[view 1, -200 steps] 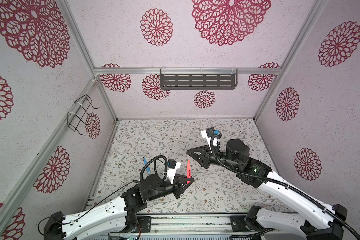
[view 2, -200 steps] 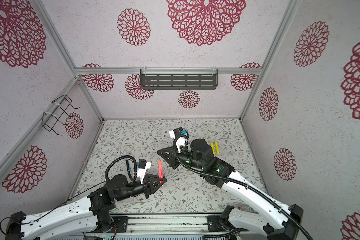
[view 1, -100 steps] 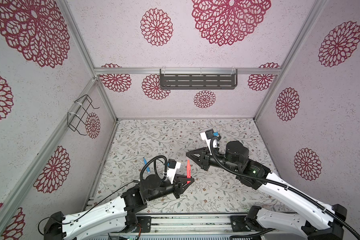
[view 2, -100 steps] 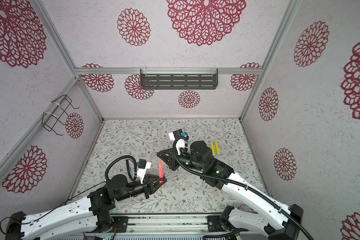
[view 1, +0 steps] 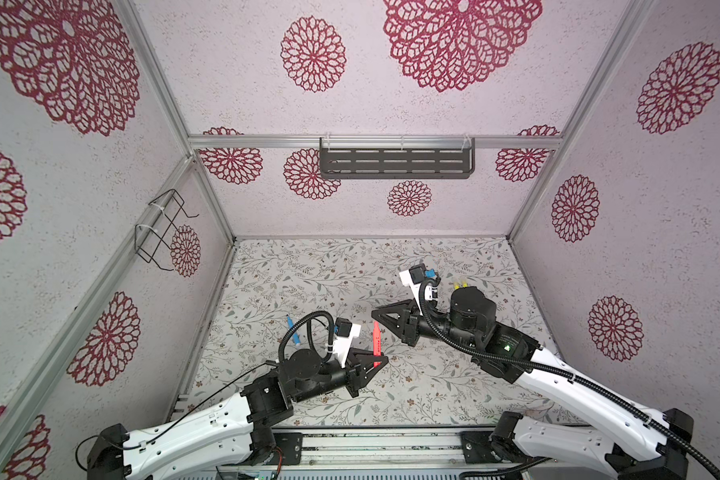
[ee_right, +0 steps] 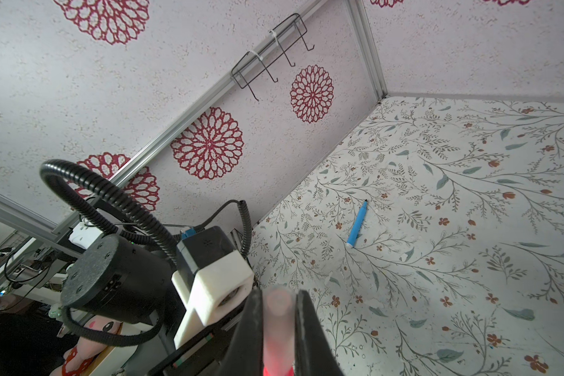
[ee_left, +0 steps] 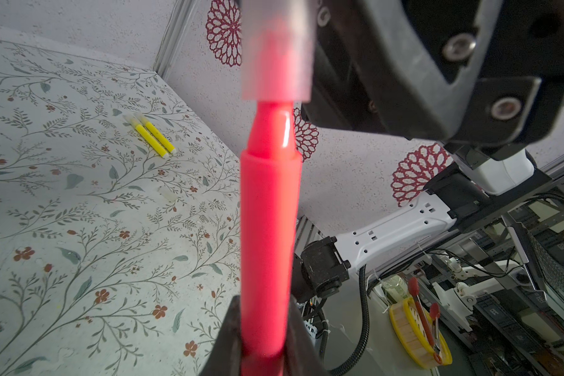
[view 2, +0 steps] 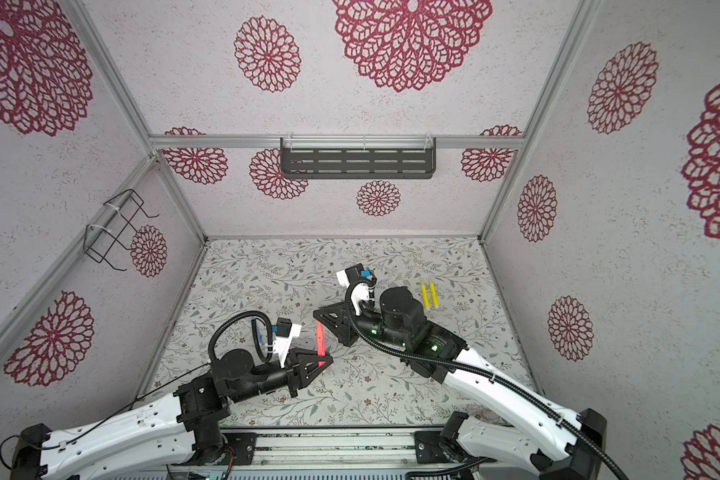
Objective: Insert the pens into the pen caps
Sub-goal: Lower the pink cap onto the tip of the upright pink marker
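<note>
The left gripper (view 1: 377, 363) is clenched on the lower end of the pink-red pen (view 1: 376, 343), holding it off the floral table (view 1: 308, 270). In a top view its tapered tip points to twelve o'clock, in line with the clear cap (ee_left: 275, 62) pinched in the right gripper (view 1: 377, 312). The wrist views show the tip already inside the cap's mouth, with the barrel's shoulder bare between the two sets of fingers, so the cap looks only partly seated. The blue pen (view 1: 294, 332) lies at nine o'clock of the held pen and the two yellow pens (view 2: 428, 296) at two o'clock, all lying free.
</note>
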Robot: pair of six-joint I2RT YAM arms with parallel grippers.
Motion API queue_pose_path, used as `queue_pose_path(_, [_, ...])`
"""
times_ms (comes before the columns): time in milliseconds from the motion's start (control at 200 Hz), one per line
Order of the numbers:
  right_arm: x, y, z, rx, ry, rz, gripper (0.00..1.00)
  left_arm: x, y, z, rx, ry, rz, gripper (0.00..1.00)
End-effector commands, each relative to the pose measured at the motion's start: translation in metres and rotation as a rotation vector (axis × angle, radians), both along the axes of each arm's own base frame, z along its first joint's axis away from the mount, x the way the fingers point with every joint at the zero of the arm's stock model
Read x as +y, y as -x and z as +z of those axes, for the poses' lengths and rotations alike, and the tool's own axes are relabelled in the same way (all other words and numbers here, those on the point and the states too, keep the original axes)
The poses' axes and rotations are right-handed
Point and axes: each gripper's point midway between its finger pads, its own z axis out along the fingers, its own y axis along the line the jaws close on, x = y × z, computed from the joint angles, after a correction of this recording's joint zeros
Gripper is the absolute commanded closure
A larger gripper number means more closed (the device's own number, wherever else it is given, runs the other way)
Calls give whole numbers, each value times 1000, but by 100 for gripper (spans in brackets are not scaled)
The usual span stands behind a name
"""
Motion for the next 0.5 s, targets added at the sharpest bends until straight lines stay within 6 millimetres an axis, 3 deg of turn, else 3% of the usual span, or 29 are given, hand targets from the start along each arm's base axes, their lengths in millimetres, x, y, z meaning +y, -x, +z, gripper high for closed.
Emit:
queue_pose_path(0, [-4,5,14,-27,-34,-1,96,0,2,20,-38,45,-3,100])
queue_pose_path(496, [-11,12,-13,-11,56,-31,96,-3,-3,16,-33,12,14,100])
